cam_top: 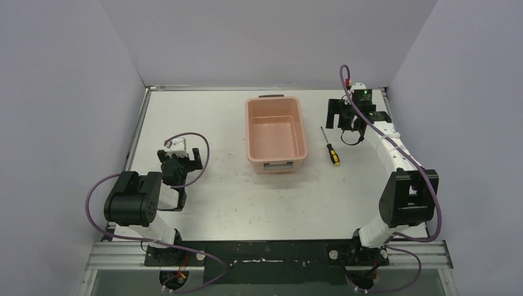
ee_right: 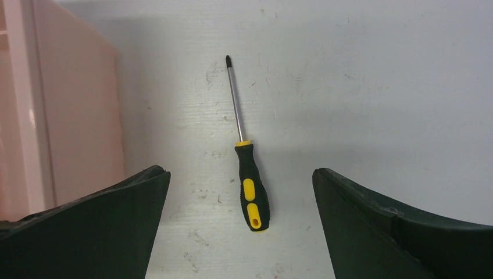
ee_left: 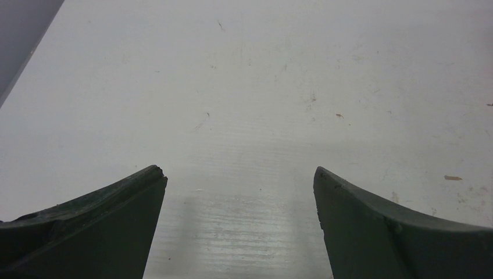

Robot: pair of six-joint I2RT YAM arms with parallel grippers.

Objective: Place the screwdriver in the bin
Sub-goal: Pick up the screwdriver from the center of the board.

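Screwdriver lies flat on the desk, just to the right of the bin and apart from it, outside the tub. From above, its thin shaft points toward the far side of the desk and its yellow-and-black handle toward my bases. The bin stands upright near the middle of the desk, a short end with its handle facing me.

My right end effector is stretched out toward the far right of the desk, near the screwdriver's tip end and touching nothing. Its wrist camera looks down at the screwdriver lying framed in the wide gap between my two dark fingers, with the bin's pink wall at the left edge. The jaws are spread and hold nothing.

My left end effector sits folded back at the near left, well apart from the bin. Its jaws too are released, with only bare desk showing between the fingers.
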